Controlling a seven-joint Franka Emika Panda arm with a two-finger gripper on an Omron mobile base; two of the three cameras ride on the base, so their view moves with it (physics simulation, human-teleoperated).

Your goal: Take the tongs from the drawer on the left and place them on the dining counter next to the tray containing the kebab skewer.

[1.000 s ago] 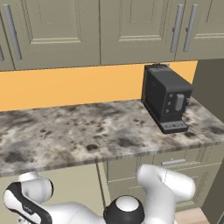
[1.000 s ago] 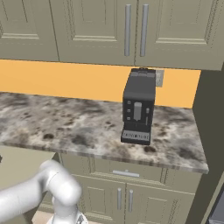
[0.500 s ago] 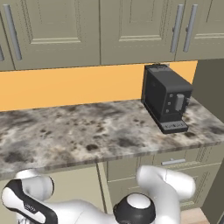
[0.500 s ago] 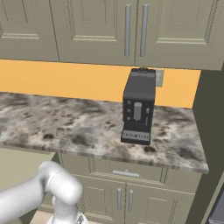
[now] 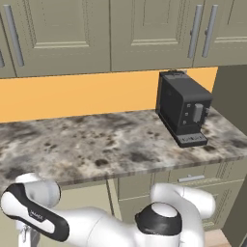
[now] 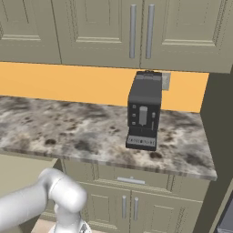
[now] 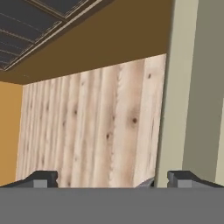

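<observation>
In the hand view my gripper (image 7: 113, 179) is open. Its two dark fingertips (image 7: 43, 178) stand wide apart with nothing between them. Beyond them are pale wooden planks (image 7: 96, 131) and the edge of a sage-grey panel (image 7: 197, 87). My arm (image 5: 96, 226) folds low in front of the wall cabinets, below the counter edge on the left. A plain sage-grey front sits under the counter there; I cannot tell whether it is the drawer. The tongs are hidden. The dining counter, the tray and the kebab skewer are out of view.
A black coffee machine (image 5: 183, 108) stands at the right end of the mottled granite wall counter (image 5: 87, 144). Under it is a narrow drawer with a silver handle (image 5: 190, 178) above cabinet doors (image 6: 129, 207). Upper cabinets (image 5: 144, 29) hang above an orange wall.
The arm's elbow has shifted a little to the right and up in the left base view. The gripper stays open, and the counter has not changed.
</observation>
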